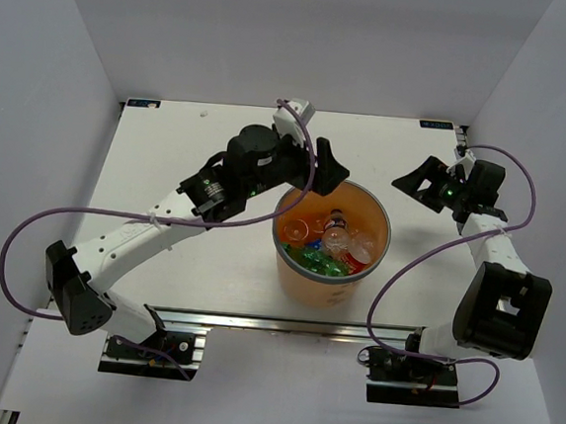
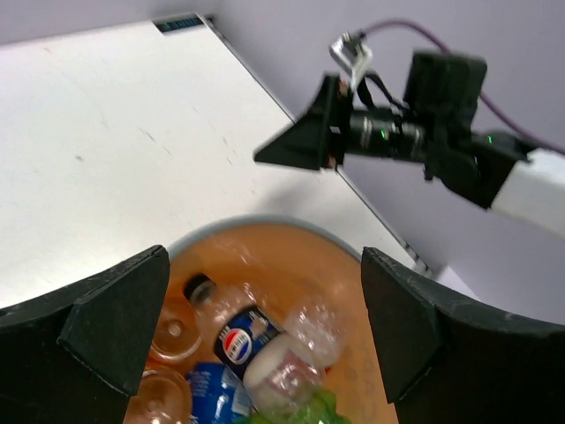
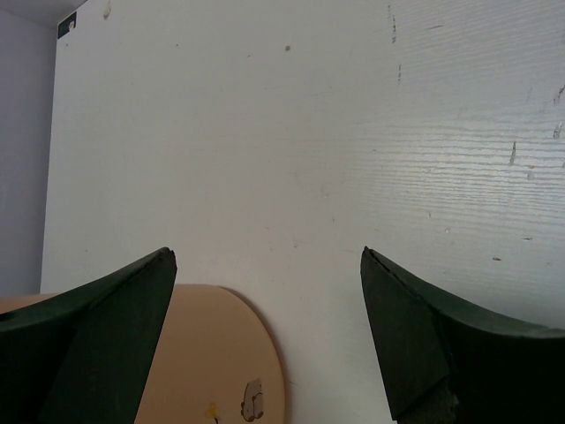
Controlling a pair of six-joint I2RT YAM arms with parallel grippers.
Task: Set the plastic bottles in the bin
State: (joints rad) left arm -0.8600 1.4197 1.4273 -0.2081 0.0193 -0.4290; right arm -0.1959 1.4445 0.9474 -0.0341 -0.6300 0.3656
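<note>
The bin (image 1: 302, 278), a round orange bucket with a grey rim, stands at the table's middle front. Inside lie several plastic bottles: a clear one with a dark blue label (image 1: 336, 224), orange ones (image 1: 296, 231), a green one (image 1: 324, 263) and a clear one by a red label (image 1: 361, 251). My left gripper (image 1: 332, 169) hangs open and empty over the bin's far rim. The left wrist view shows the dark-labelled bottle (image 2: 240, 340) below my left gripper (image 2: 265, 269). My right gripper (image 1: 417, 184) is open and empty, right of the bin above the table.
The white table (image 1: 190, 144) has walls on three sides and a metal rail along its front edge (image 1: 283, 324). In the right wrist view my right gripper (image 3: 267, 265) frames bare table, with the bin's orange wall (image 3: 194, 353) at lower left.
</note>
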